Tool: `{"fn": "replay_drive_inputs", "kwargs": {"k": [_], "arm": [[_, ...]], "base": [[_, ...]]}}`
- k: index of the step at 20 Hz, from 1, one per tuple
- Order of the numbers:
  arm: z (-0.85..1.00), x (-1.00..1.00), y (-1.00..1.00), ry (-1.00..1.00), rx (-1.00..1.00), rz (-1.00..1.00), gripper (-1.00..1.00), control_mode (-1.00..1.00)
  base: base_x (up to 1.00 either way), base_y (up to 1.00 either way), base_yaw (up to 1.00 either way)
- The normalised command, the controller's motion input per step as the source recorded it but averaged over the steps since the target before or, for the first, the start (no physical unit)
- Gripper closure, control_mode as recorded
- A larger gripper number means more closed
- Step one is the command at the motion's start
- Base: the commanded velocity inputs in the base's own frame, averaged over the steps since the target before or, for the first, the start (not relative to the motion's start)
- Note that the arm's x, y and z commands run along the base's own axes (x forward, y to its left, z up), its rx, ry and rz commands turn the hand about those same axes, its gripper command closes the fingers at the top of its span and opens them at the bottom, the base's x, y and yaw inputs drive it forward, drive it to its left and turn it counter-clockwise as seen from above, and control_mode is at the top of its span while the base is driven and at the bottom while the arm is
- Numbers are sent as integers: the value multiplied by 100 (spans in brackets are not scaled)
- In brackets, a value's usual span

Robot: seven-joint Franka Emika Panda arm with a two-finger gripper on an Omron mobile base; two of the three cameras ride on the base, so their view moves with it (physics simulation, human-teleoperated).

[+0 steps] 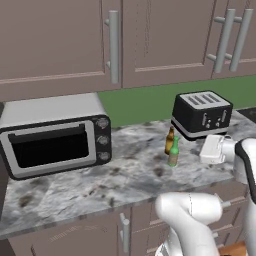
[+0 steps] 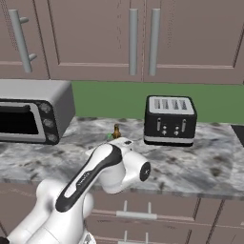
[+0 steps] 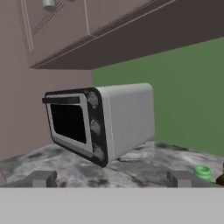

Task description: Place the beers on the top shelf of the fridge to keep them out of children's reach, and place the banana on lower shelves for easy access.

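The tool, released wide, hung just short of the green beer and amber beer; fetching them was underway, needing a lower, centred approach

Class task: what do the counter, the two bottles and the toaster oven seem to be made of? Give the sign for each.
Counter: polished stone, probably marble or granite, from its grey-white mottling.
Green bottle and amber bottle: likely glass, from their tinted, long-necked bodies.
Toaster oven: brushed metal casing, plain silver-grey, with a dark, probably glass door.
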Motion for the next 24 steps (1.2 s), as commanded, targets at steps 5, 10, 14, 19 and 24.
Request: {"fn": "replay_drive_inputs", "kwargs": {"k": [5,10,14,19,24], "arm": [[-20,27,0,0,0,0,-100,-100],[-15,25,0,0,0,0,-100,-100],[-14,26,0,0,0,0,-100,-100],[-15,23,0,0,0,0,-100,-100],[-14,16,0,0,0,0,-100,-100]], "base": [[0,0,0],[0,0,0],[0,0,0],[0,0,0],[0,0,0]]}}
